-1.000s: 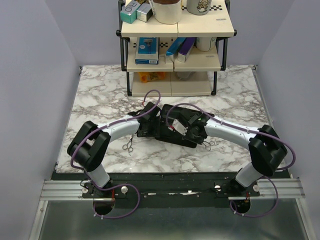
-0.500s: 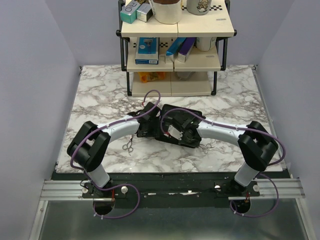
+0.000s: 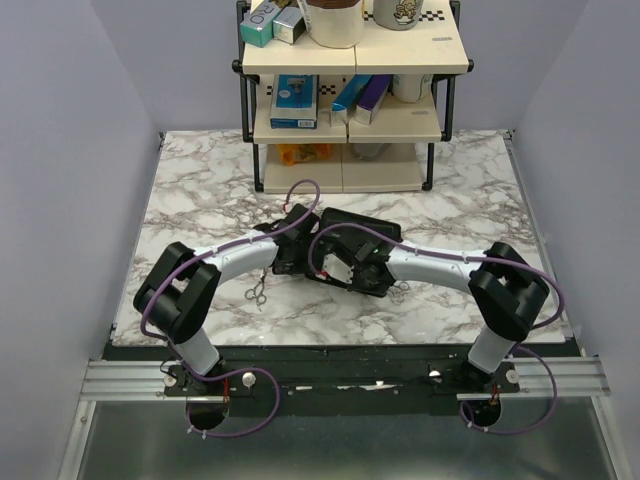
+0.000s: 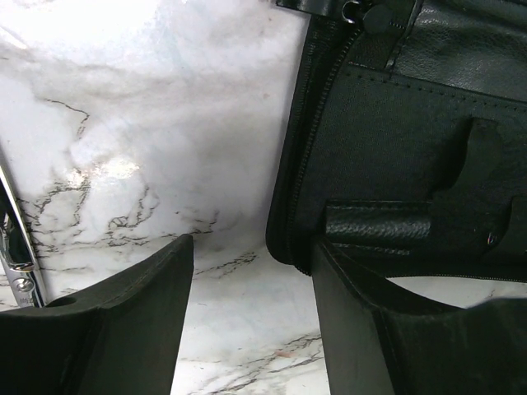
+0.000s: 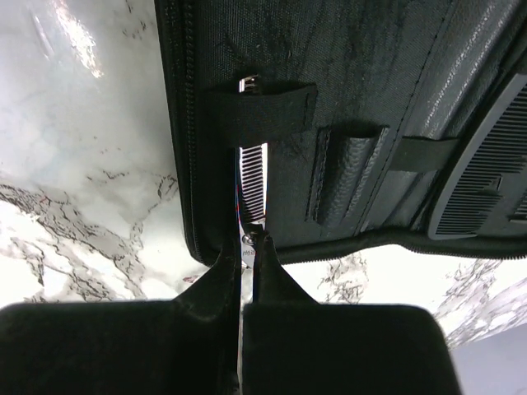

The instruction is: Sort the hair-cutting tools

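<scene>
A black pouch (image 3: 375, 228) lies open on the marble between both arms. My right gripper (image 5: 247, 239) is shut on silver scissors (image 5: 251, 177) at their pivot; the toothed blade runs up under an elastic strap (image 5: 262, 109) near the pouch's (image 5: 354, 74) left edge. A black comb (image 5: 486, 177) with teeth sits in the pouch to the right. My left gripper (image 4: 251, 243) stands open at the pouch's (image 4: 395, 132) other edge, its right finger against the zip edge, with only marble between the fingers. A second pair of small silver scissors (image 3: 257, 294) lies loose by the left arm.
A cream shelf unit (image 3: 350, 110) stands at the table's back, carrying blue and purple boxes (image 3: 357, 96), a teal box and mugs. Both forearms reach in over the table's middle. Purple cables loop off each arm.
My right arm has swung left, carrying its gripper and the scissors further over the pouch. The left arm has stayed where it was.
</scene>
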Available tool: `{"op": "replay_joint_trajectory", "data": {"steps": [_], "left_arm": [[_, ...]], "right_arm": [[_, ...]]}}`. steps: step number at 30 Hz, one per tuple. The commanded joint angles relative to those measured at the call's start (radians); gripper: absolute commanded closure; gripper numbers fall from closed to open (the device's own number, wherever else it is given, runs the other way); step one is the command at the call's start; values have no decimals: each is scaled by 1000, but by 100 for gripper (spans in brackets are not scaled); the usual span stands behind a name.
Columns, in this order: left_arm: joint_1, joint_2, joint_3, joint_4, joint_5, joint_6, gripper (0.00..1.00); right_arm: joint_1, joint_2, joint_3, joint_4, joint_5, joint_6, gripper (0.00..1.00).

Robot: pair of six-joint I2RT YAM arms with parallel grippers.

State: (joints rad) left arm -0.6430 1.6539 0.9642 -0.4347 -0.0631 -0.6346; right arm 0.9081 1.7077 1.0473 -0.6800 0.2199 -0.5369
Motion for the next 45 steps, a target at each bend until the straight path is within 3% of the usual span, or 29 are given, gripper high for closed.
{"op": "replay_joint_trajectory", "data": {"steps": [1, 6, 12, 26, 39, 45], "left_arm": [[0, -22, -10, -18, 13, 1, 34], [-1, -23, -10, -24, 14, 3, 34], [-3, -31, -13, -27, 9, 3, 34], [-10, -16, -8, -26, 9, 4, 34], [-15, -2, -10, -26, 6, 6, 34], [-17, 9, -7, -24, 9, 9, 34]], "right_arm": [[14, 35, 62, 68, -50, -17, 99], [14, 50, 102, 96, -83, 46, 99], [14, 96, 140, -9, 2, 116, 99], [15, 40, 74, 30, 105, 236, 99], [14, 32, 42, 250, 107, 213, 99], [15, 9, 8, 362, 9, 132, 99]]}}
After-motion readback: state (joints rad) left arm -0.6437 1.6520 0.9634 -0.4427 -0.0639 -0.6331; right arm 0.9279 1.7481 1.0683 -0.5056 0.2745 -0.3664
